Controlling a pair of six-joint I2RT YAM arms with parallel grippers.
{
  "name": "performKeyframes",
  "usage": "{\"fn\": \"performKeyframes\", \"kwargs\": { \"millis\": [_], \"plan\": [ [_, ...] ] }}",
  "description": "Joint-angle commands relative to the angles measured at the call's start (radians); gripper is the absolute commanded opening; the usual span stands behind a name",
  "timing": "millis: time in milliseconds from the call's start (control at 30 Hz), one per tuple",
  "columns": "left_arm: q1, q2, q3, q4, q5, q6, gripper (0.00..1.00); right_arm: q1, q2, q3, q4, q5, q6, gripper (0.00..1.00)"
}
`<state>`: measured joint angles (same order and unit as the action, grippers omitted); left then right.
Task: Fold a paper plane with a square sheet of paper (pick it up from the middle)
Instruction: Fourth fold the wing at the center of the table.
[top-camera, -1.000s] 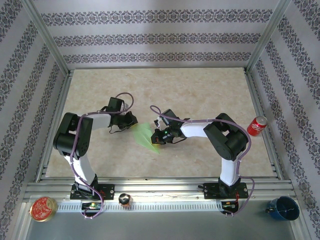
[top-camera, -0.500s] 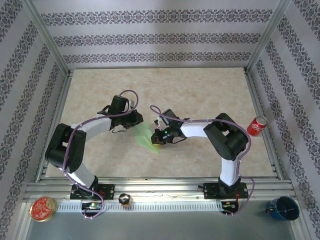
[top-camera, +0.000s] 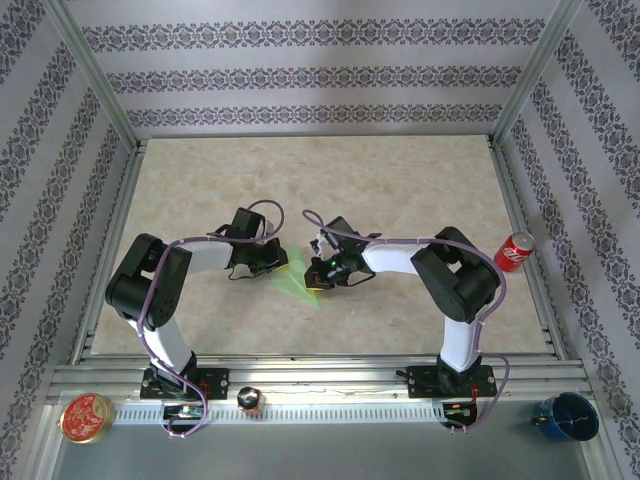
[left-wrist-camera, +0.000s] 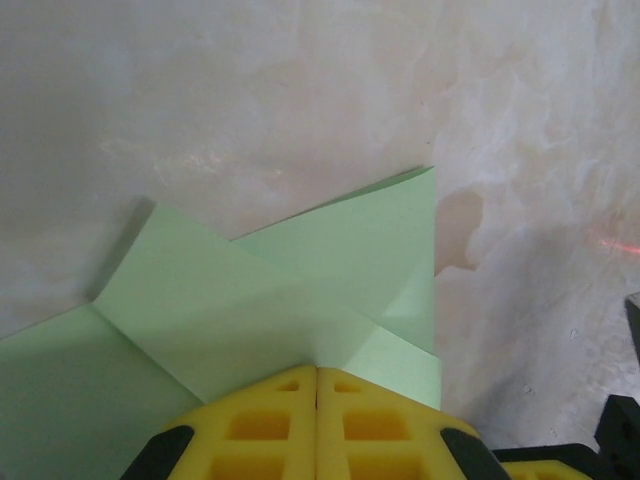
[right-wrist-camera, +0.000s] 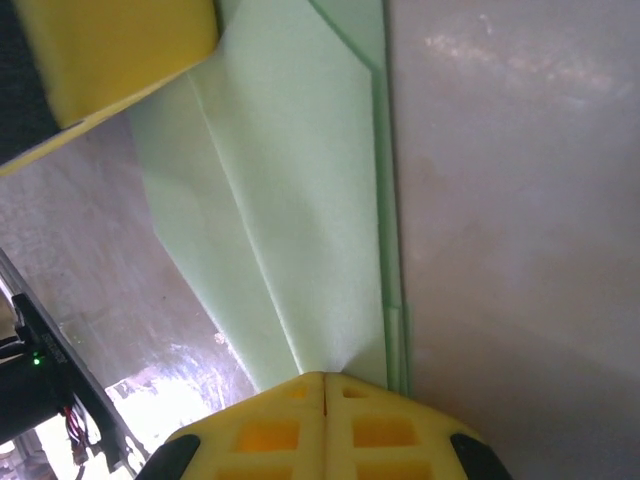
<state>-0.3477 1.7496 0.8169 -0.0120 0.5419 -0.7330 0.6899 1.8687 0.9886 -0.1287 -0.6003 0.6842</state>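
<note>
While the right end effector stays shut at the right side of the paper sheet, the left end effector has shifted slightly right and toward the front over the last second. It is also closing its pads at the sheet's left margin. The sheet, pale green and already carrying several diagonal folds, lies flat at mid-bench between the two tools. Left wrist view: nearly shut yellow tips sit on the layered paper, where overlapping flaps meet. Right wrist view: shut tips meet the end of a long crease in the paper. Whether either tool pinches a layer or merely presses down cannot be judged. With both sides now contacted, the sheet appears held in place for working the next fold. The dart shape is not yet formed.
</note>
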Motion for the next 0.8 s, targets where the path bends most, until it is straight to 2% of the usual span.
{"fn": "performKeyframes", "kwargs": {
  "millis": [0,400,500,767],
  "plan": [
    [-0.005,0.015,-0.036,-0.012,-0.058,0.03,0.06,0.014,-0.034,0.056,-0.036,0.004,0.022,0.04],
    [-0.006,0.005,-0.04,-0.012,-0.058,0.034,0.06,0.055,0.153,0.186,-0.009,0.028,0.071,0.04],
    [-0.005,0.007,-0.042,-0.012,-0.06,0.031,0.06,0.048,0.148,0.138,-0.008,0.049,0.067,0.04],
    [0.0,0.017,-0.051,0.001,-0.058,0.022,0.03,0.049,0.025,0.005,0.027,-0.021,0.075,0.04]
  ]
}}
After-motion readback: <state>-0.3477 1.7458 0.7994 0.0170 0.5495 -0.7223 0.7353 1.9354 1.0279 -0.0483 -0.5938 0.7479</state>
